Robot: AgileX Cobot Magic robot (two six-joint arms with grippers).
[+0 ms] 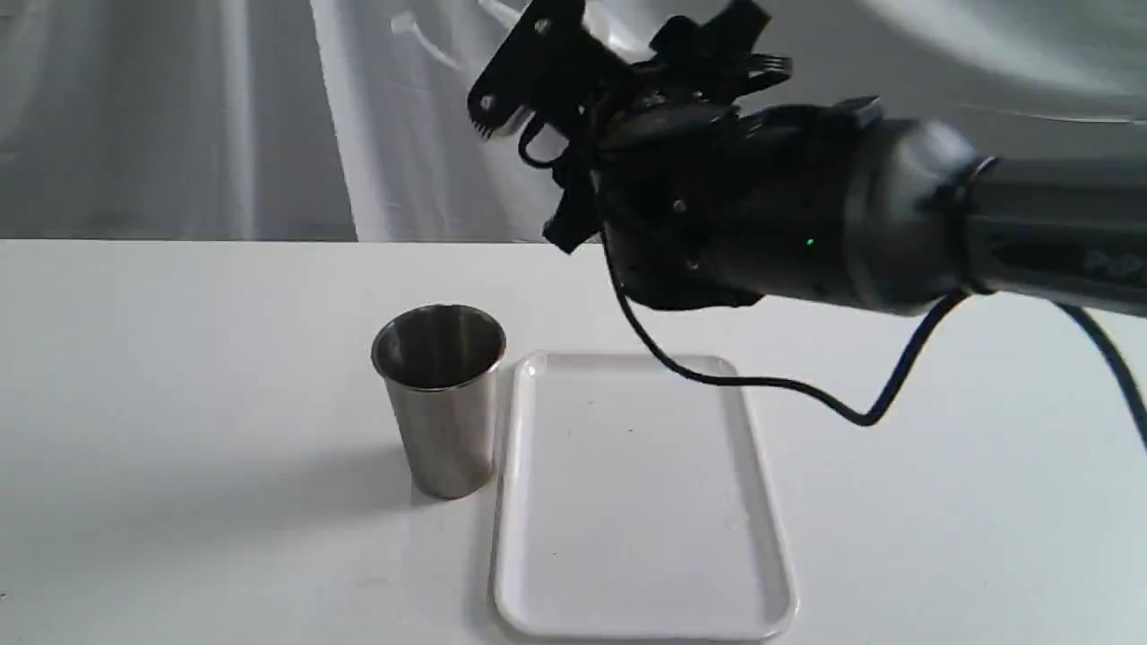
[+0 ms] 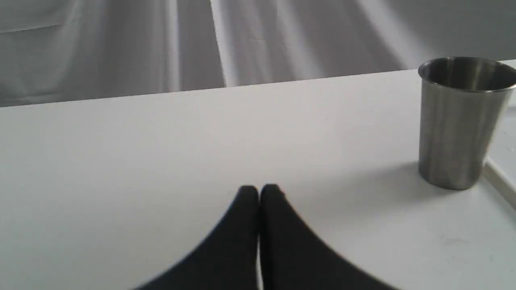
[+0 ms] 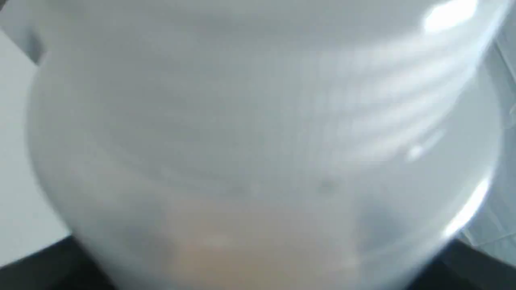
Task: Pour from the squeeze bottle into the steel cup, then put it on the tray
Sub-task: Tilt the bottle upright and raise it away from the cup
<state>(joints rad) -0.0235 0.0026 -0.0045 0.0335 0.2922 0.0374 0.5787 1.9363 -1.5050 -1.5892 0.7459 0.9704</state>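
The squeeze bottle (image 3: pixel 258 141) fills the right wrist view as a blurred translucent white body with an amber tint low down. My right gripper (image 1: pixel 618 58) is shut on it, raised high above the far end of the tray (image 1: pixel 511 502); in the exterior view the bottle itself is mostly hidden by the black hand. The steel cup (image 1: pixel 439 403) stands upright just left of the white tray, below and left of that gripper. My left gripper (image 2: pixel 259 189) is shut and holds nothing, well above the table and well away from the steel cup (image 2: pixel 459 121).
A black cable (image 1: pixel 762 381) sags from the right arm over the tray's far right corner. A grey-white curtain (image 1: pixel 269 116) hangs behind the table's back edge. The tray's edge (image 2: pixel 500 173) shows beside the cup in the left wrist view.
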